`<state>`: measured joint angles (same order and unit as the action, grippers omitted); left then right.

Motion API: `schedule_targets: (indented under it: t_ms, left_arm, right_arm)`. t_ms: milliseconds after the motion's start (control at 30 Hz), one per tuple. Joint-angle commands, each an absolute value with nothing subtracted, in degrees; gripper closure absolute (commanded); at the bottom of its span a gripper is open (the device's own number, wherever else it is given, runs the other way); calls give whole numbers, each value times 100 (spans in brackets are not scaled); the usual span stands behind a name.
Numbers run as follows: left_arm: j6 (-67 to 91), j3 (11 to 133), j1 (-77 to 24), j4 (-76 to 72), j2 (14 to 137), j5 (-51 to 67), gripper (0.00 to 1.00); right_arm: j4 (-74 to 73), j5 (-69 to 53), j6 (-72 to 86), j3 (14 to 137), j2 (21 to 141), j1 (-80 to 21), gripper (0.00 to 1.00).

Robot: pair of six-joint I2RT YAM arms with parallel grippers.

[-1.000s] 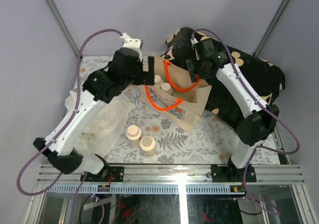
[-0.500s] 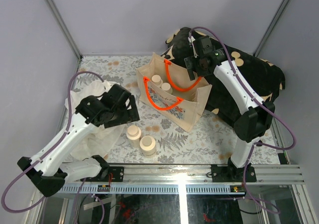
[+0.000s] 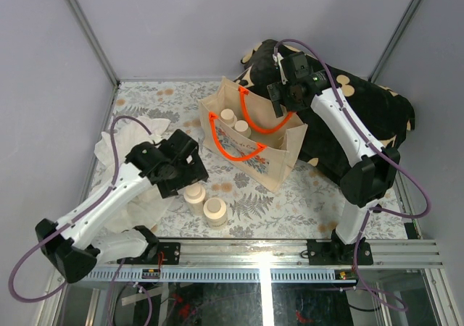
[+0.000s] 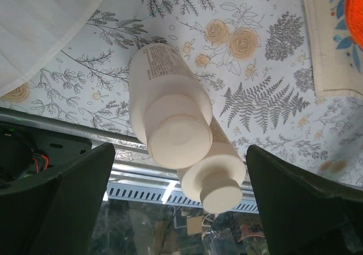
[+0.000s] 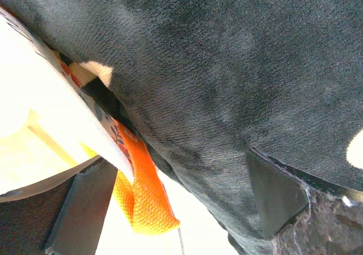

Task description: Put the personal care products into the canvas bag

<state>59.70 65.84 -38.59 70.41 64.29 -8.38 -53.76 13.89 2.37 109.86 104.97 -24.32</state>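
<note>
At the near edge of the flower-printed table [image 3: 312, 188] two of the personal care products stand upright and touching: the near bottle [image 3: 214, 211] and, just behind it to the left, the second bottle [image 3: 193, 193], both with cream bodies and round cream caps. The left gripper [image 3: 190, 175] hangs right over the second bottle, its jaws spread wide and holding nothing. In the left wrist view both bottles show between the two dark fingers [image 4: 62, 192], seen from above, the larger-looking one [image 4: 170, 113] partly covering the other [image 4: 218, 178], and no finger touches either. Beneath that arm lies the thin white plastic bag [image 3: 123, 139], crumpled on the table. Further back, at the middle of the table, the canvas bag [image 3: 261, 163] stands upright with its mouth open, its floral-printed side turned toward the arms and its orange handles [image 3: 235, 148] arching over the opening. Two more bottles [image 3: 228, 116] stand side by side inside it, near the far left corner, only their caps and shoulders visible. The right gripper [image 3: 284, 101] sits at the bag's far rim, by the far orange handle. In the right wrist view its jaws stand apart, with the orange strap [image 5: 142, 192] and the bag's rim beside one finger [image 5: 85, 209]. Behind and to the right lies the black cloth [image 3: 362, 101] with tan flower marks, bunched up
</note>
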Motion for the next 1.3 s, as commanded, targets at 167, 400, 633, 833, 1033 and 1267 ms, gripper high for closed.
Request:
schedule_targets:
  t_ms: [167,400,633,833,1033,1267]
  left_arm:
    - [6280,6333,-3805,6787,6992,-998,0]
    - [6206,5767,-3492,6500,6912,-638,0]
    - [6073,5368,-3373,6060,7025,-405,0]
    - [5956,5218,-3359,5794,7219,-198,0]
    - [5869,5239,-3350,5669,7120,-174,14]
    - [5689,5359,-3337,5586,7169,-109,56]
  right_arm:
    - [-5229,1449,141,11027,10159,-2425,1]
    - [-5167,1509,127,10870,10107,-2419,1]
    - [-5239,1636,140,10987,10093,-2425,1]
    - [-5308,1684,123,11012,10092,-2421,1]
    - [-5230,1670,161,10934,10031,-2421,0]
    - [-5205,1693,176,10905,10011,-2421,1]
